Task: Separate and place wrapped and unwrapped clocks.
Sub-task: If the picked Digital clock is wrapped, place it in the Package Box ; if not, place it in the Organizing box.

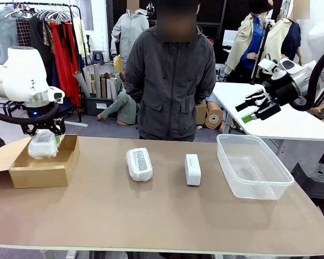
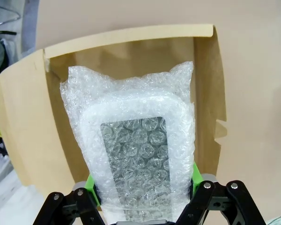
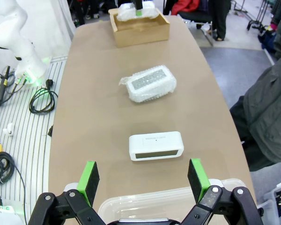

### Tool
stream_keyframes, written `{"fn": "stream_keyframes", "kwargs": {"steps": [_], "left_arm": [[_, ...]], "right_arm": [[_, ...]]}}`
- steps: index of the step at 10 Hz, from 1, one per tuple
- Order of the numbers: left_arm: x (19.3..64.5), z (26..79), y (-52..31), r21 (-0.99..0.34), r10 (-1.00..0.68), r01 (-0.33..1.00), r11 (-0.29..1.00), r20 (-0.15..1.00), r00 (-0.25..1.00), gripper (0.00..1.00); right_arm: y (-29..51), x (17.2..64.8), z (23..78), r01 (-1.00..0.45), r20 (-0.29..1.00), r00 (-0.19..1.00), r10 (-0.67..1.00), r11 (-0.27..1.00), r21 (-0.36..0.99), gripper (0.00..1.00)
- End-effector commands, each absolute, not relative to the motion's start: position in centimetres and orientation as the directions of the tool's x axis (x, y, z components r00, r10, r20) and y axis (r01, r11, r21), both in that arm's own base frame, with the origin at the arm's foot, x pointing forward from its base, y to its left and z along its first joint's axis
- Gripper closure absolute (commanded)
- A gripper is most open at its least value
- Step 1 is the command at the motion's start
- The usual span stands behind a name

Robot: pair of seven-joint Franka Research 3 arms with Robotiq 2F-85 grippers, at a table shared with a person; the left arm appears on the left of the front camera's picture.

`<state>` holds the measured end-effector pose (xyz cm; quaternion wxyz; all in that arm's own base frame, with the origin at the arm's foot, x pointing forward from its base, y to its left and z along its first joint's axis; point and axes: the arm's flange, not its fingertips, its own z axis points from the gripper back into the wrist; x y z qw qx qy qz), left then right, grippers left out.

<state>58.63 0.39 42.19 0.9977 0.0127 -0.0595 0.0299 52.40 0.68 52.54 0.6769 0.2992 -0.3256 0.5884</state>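
My left gripper [image 1: 44, 139] is shut on a bubble-wrapped clock [image 2: 136, 150], holding it just above the open cardboard box [image 1: 43, 168] at the table's left end. A second wrapped clock [image 1: 139, 164] lies mid-table, in front of the person. Just right of it rests the bare white clock [image 1: 193, 169]. Both are in the right wrist view, the wrapped clock [image 3: 149, 83] farther off than the unwrapped clock [image 3: 156, 146]. My right gripper [image 1: 256, 109] hangs open and empty, high above the clear plastic tub [image 1: 251, 164].
A person in a dark jacket [image 1: 170, 81] stands at the far side, hands out of sight. The cardboard box [image 3: 138, 26] has its flap folded out to the left. A white table [image 1: 281, 116] stands behind on the right. Cables [image 3: 40, 101] lie on the ribbed platform beside the table.
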Motion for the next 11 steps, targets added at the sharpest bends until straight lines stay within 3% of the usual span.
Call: {"fn": "stream_keyframes", "kwargs": {"steps": [1,11], "left_arm": [[58.4,41.8,1.1,-0.001,0.029,-0.03,1.0,0.105,0.994,1.0],[59.6,37.4,2.7,0.081,0.087,-0.096,0.992,0.107,0.99,1.0]], "right_arm": [[0.8,52.4,52.7,-0.992,0.793,0.091,0.602,0.126,0.019,0.0],[0.8,52.4,52.7,-0.992,0.793,0.091,0.602,0.126,0.019,0.0]]}}
